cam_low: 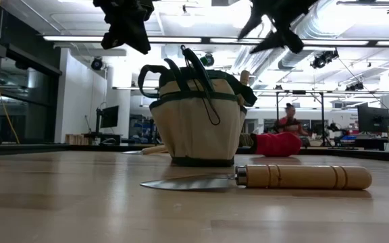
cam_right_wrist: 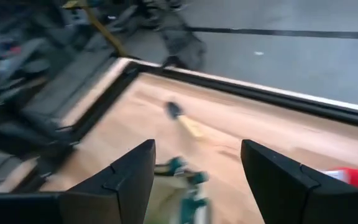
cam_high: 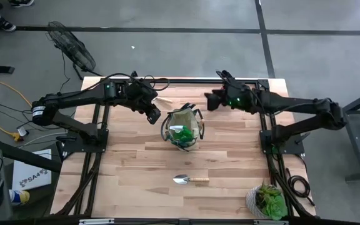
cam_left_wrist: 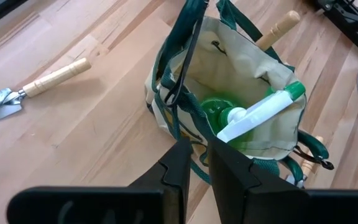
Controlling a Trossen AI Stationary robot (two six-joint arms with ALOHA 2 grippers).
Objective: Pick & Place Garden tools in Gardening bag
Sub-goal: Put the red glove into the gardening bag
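Observation:
The khaki gardening bag (cam_high: 183, 128) with dark green trim stands upright on its base mid-table. Inside it is a green spray bottle with a white-and-green head (cam_left_wrist: 263, 112). A wooden handle (cam_left_wrist: 278, 28) sticks out of its right side. A silver trowel with a wooden handle (cam_high: 190, 180) lies flat near the bag, toward the near edge. A second trowel (cam_right_wrist: 180, 117) lies by the far edge. A red piece (cam_low: 275, 144) lies behind the bag. My left gripper (cam_high: 154, 116) is shut and empty, raised just left of the bag. My right gripper (cam_high: 210, 100) is open and empty, raised beyond the bag's right side.
A leafy plant in a pale pot (cam_high: 266, 200) stands at the near right corner. A fan (cam_high: 72, 47) stands on the floor beyond the far left corner. Bare wood (cam_high: 142, 187) lies between the bag and the near edge, around the trowel.

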